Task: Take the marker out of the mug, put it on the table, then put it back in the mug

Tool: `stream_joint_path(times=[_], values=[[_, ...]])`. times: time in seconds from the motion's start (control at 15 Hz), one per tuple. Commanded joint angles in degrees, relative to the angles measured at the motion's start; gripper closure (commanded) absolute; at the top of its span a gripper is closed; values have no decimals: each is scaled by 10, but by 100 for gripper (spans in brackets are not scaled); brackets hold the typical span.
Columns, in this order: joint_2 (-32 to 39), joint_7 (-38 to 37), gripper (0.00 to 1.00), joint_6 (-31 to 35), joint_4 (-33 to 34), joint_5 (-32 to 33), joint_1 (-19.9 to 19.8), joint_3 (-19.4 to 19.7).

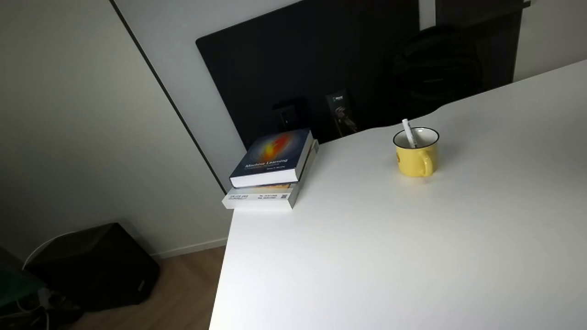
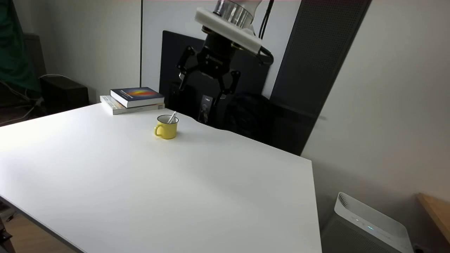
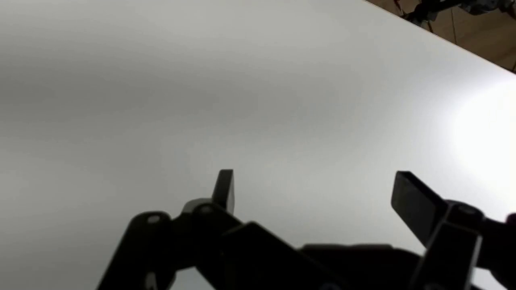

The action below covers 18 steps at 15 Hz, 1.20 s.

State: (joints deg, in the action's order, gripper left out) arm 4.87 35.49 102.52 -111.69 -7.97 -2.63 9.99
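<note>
A yellow mug [image 1: 412,161] with a dark rim stands upright on the white table [image 1: 390,256]. It also shows in an exterior view [image 2: 167,130]. A white marker [image 1: 409,133] leans inside the mug, its upper end sticking out above the rim; it also shows in an exterior view [image 2: 172,117]. My gripper [image 2: 199,94] is open and empty, up in the air above table height and apart from the mug. In the wrist view the two fingers [image 3: 314,181] are wide apart with only the white table behind them. Mug and marker are out of the wrist view.
Two stacked books [image 1: 270,165] lie at the table's corner, near the mug; they also show in an exterior view [image 2: 135,100]. A dark backpack [image 1: 435,68] is behind the table edge. A white appliance [image 2: 369,225] stands beside the table.
</note>
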Motion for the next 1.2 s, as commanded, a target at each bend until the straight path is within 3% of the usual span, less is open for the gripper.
stream_joint_path(times=[0.0,0.47,0.93,1.07,1.13], values=[[123,5,0,-46,142,-30,-32,-23],[300,-24,0,-137,344,-55,-71,-78],[432,-50,0,-239,528,-48,-67,-127],[445,-57,0,-270,558,-43,-64,-134],[414,-33,0,-228,490,-40,-68,-134]])
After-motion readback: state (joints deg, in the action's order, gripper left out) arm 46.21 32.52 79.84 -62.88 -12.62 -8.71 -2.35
